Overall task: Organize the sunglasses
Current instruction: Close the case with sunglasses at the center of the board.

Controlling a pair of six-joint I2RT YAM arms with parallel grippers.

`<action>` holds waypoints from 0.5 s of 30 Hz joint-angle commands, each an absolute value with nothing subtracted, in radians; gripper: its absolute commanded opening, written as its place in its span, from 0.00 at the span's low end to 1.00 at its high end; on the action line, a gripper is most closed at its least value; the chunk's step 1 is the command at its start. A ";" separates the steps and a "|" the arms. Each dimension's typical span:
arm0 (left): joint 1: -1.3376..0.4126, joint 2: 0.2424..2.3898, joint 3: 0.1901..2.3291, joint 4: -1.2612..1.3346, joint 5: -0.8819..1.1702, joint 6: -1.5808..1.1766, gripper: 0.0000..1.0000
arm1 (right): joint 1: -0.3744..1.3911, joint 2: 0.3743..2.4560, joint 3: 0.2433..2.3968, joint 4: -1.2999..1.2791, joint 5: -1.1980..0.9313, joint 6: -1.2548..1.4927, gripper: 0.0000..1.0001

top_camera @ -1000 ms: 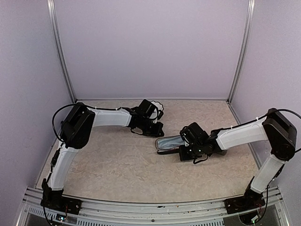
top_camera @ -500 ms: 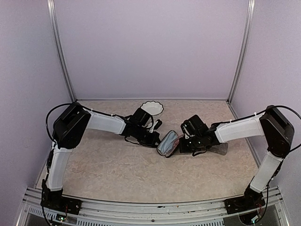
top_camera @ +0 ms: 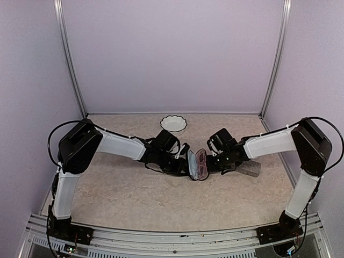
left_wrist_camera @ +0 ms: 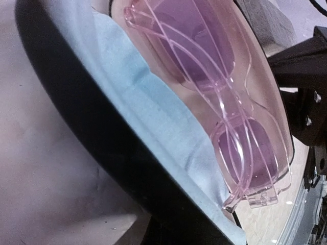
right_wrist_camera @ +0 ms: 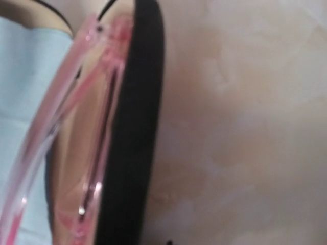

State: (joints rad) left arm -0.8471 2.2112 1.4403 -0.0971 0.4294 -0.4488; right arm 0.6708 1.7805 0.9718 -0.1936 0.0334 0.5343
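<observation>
The pale pink translucent sunglasses (left_wrist_camera: 225, 92) lie folded inside a black oblong case (top_camera: 195, 164) with light blue lining (left_wrist_camera: 153, 112). In the top view the case stands on edge at mid-table, its two halves drawn close together around the glasses. My left gripper (top_camera: 180, 160) presses against the case's left side and my right gripper (top_camera: 214, 160) against its right side. The right wrist view shows no fingers. The right wrist view shows the black case rim (right_wrist_camera: 133, 127) and the pink frame (right_wrist_camera: 76, 127) very close up. Both grippers are shut, and I see nothing held between the fingers.
A white scalloped bowl (top_camera: 173, 123) sits at the back of the table, behind the case. A grey case (top_camera: 250, 170) lies under my right forearm. Lilac walls close in the table on three sides.
The left gripper has moved toward the front of the table, the right one slightly toward the back. The case, lying open and flat a second ago, now stands on edge nearly closed. The left arm has moved forward off the bowl.
</observation>
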 commanded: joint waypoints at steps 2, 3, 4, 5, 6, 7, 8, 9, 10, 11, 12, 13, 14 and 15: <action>-0.851 2.219 1.541 -0.199 0.298 -0.474 0.00 | 0.657 1.782 1.004 -0.214 0.026 0.495 0.00; -0.850 2.224 1.563 -0.213 0.282 -0.474 0.00 | 0.655 1.780 1.006 -0.215 0.025 0.492 0.00; -0.849 2.233 1.579 -0.231 0.269 -0.477 0.00 | 0.653 1.780 1.010 -0.217 0.024 0.487 0.00; -0.848 2.241 1.597 -0.249 0.261 -0.479 0.00 | 0.651 1.781 1.014 -0.218 0.020 0.483 0.00; -0.847 2.250 1.613 -0.263 0.254 -0.479 0.00 | 0.650 1.783 1.020 -0.219 0.019 0.479 0.00; -0.847 2.259 1.628 -0.275 0.250 -0.479 0.00 | 0.651 1.783 1.025 -0.221 0.015 0.475 0.00; -0.847 2.264 1.637 -0.280 0.249 -0.479 0.00 | 0.650 1.783 1.029 -0.221 0.010 0.472 0.00; -0.847 2.270 1.647 -0.282 0.251 -0.479 0.00 | 0.649 1.781 1.033 -0.219 0.003 0.468 0.00; -0.847 2.273 1.654 -0.284 0.257 -0.479 0.00 | 0.649 1.780 1.038 -0.214 -0.008 0.466 0.00; -0.848 2.274 1.659 -0.284 0.259 -0.480 0.00 | 0.649 1.778 1.041 -0.210 -0.016 0.466 0.00; -0.848 2.274 1.665 -0.285 0.262 -0.480 0.00 | 0.650 1.778 1.045 -0.207 -0.024 0.466 0.00; -0.848 2.273 1.670 -0.286 0.264 -0.478 0.00 | 0.650 1.778 1.049 -0.206 -0.032 0.466 0.00; -0.850 2.272 1.676 -0.289 0.264 -0.478 0.00 | 0.650 1.778 1.054 -0.203 -0.040 0.466 0.00; -0.850 2.272 1.681 -0.292 0.266 -0.476 0.00 | 0.650 1.779 1.058 -0.199 -0.047 0.466 0.00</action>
State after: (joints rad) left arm -0.8425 2.2551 1.6341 -0.2821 0.2611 -0.4717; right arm 0.6518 1.7805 1.0187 -0.2295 0.0093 0.4820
